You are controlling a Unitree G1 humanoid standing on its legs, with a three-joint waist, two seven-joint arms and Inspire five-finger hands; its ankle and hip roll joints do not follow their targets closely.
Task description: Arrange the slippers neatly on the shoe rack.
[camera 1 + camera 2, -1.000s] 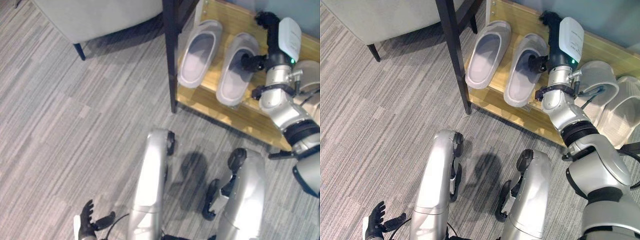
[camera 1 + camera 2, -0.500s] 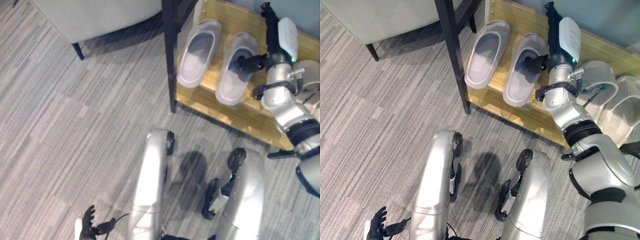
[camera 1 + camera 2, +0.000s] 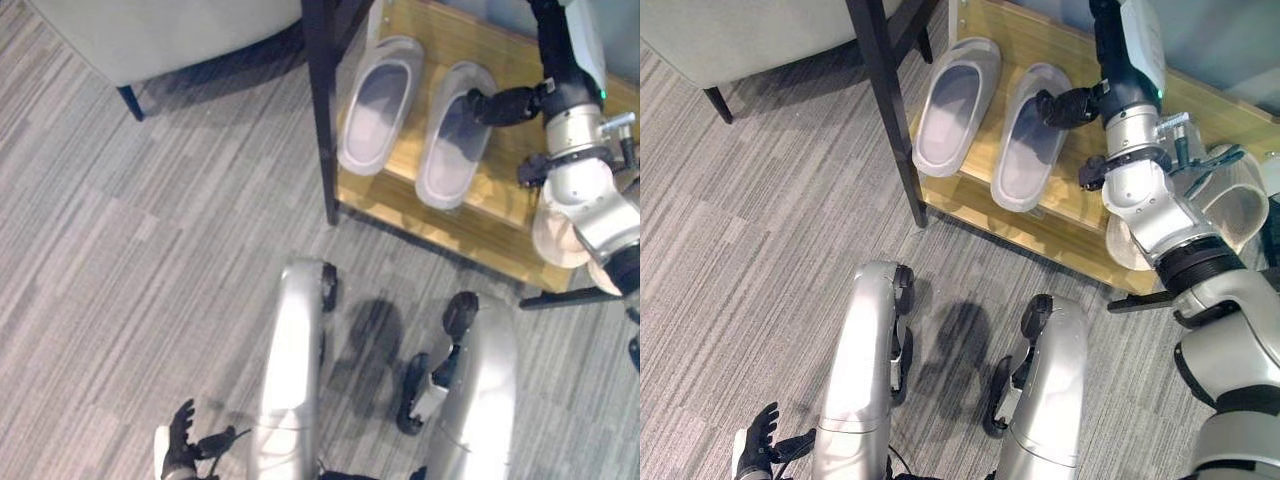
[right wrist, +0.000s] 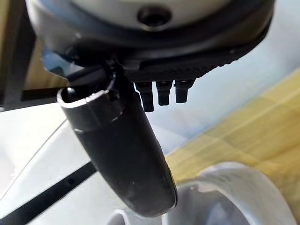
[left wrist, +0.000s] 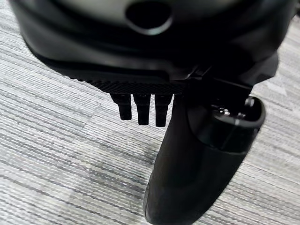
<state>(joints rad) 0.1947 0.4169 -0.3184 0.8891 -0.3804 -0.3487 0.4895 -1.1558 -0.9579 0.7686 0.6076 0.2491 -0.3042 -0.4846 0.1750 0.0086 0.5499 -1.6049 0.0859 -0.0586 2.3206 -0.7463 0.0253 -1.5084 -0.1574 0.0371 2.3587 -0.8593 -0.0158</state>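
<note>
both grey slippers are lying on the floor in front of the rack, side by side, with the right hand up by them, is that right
Not quite. In the left eye view the two grey slippers lie side by side on the wooden shoe rack, not on the floor. The right hand is indeed up by them.

Right hand (image 3: pixel 1110 60): fingers cut off by the upper picture edge, so whether they are straight or curled cannot be told. Armchair (image 3: pixel 170 35): seat and back cut off at the top edge. Further slippers (image 3: pixel 1230 205) on the shoe rack (image 3: pixel 1070 225): largely hidden behind the right arm.
</note>
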